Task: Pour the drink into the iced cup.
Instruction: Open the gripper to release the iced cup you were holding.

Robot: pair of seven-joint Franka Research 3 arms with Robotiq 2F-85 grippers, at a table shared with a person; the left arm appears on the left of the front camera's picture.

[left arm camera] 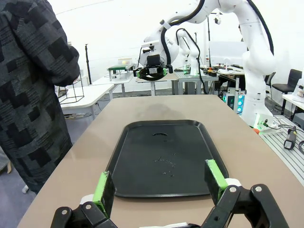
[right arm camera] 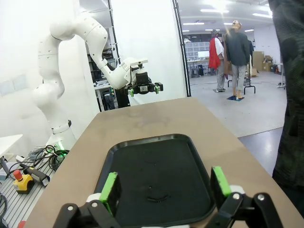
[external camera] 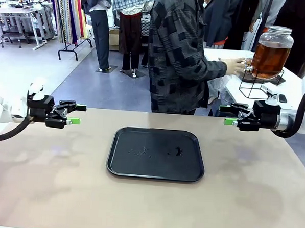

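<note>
Standing well beyond the right jaws, the drink waits.

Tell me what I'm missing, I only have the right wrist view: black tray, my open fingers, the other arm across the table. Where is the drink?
Observer: The drink is in a lidded glass dispenser jar on a wire stand, on a white side table beyond the right gripper, seen in the front view.
Operator: Is anyone near it?
Observer: Yes, the person's hand is at the jar's base, by the spout side.
Operator: Any cup on the tray?
Observer: No; the left wrist view shows the tray bare except for a few droplets.
Operator: And the left gripper?
Observer: The left gripper hangs open above the table, left of the tray.
</note>
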